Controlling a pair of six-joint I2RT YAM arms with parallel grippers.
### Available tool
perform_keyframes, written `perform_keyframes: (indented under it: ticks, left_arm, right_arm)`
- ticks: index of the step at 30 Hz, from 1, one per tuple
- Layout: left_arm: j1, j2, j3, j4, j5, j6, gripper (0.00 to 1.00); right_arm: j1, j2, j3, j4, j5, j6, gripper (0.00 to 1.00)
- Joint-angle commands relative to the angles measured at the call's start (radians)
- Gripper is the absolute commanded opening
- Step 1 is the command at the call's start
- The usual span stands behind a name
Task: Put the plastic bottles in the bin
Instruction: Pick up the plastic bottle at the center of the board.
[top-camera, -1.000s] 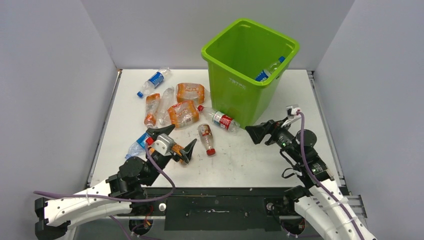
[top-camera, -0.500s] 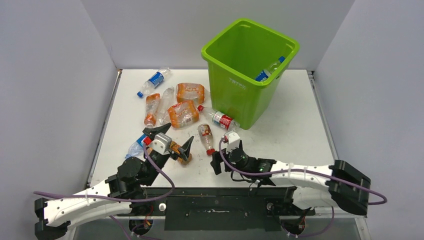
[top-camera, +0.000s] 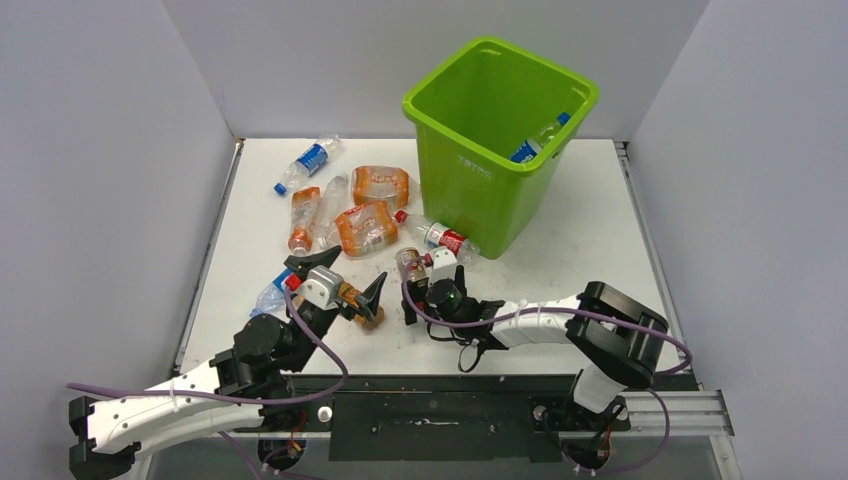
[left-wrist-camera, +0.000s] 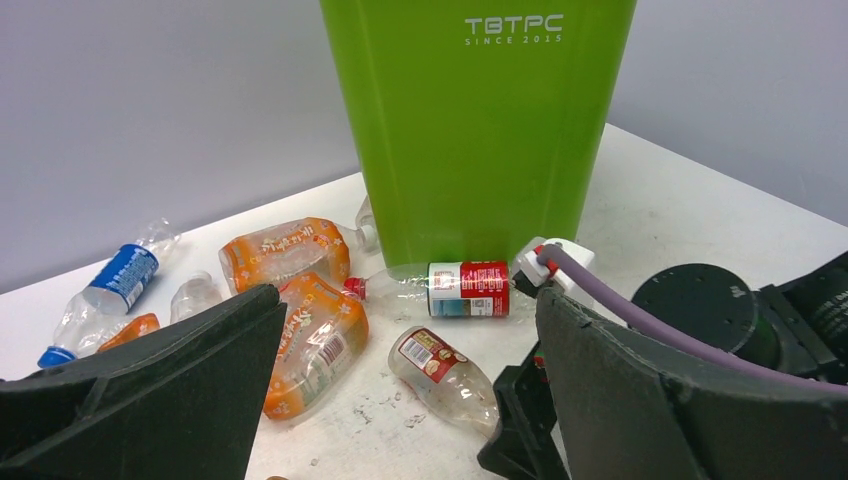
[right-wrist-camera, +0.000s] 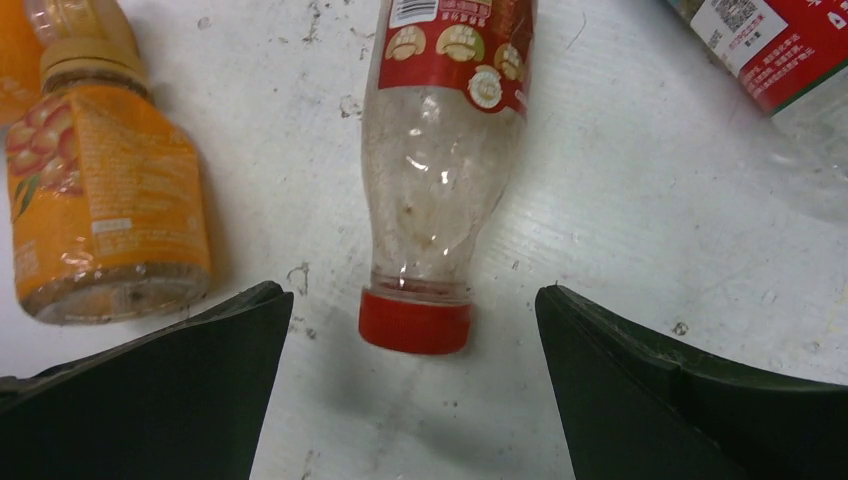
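The lime-green bin (top-camera: 440, 112) stands at the back right, with a blue-labelled bottle (top-camera: 527, 149) inside it. Several crushed plastic bottles lie left of it. Among them are a blue-labelled one (top-camera: 308, 161), orange ones (top-camera: 366, 228) and a red-labelled one (top-camera: 440, 239). My right gripper (top-camera: 418, 290) hangs open low over a small clear bottle (right-wrist-camera: 432, 170), its fingers wide on either side of the red cap (right-wrist-camera: 415, 322) without touching. My left gripper (top-camera: 347, 278) is open and empty above a small orange bottle (top-camera: 360, 308). In the left wrist view the bin (left-wrist-camera: 480, 130) fills the back.
The bin's front wall stands just behind the red-labelled bottle (left-wrist-camera: 468, 288). A small orange juice bottle (right-wrist-camera: 100, 215) lies close to the left of my right gripper (right-wrist-camera: 412, 400). The two grippers are close together at the table's middle front. Grey walls enclose the table.
My right arm swung from beside the bin to the middle of the table and came down over the red-capped bottle, its jaws a little wider. The left arm stayed still.
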Motion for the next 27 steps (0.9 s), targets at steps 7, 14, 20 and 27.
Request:
perform_keyframes:
  ticks: [7,14,20,27]
  left_arm:
    - [-0.001,-0.003,0.020,0.023,0.031,-0.005,0.96]
    - [0.003,-0.014,0.003,0.042,0.060,-0.026,0.96]
    - [0.010,-0.007,0.011,0.042,0.067,-0.023,0.96]
    - [0.022,-0.020,-0.003,0.052,0.049,0.002,0.96]
  right_arm:
    - [-0.051,0.110,0.120,0.034,-0.076,-0.061,0.89]
    - [-0.061,0.205,0.164,0.017,-0.087,-0.086,0.82]
    - [-0.056,0.243,0.147,0.048,-0.099,-0.067,0.56]
    - [-0.030,0.166,0.065,0.071,-0.104,-0.065,0.16]
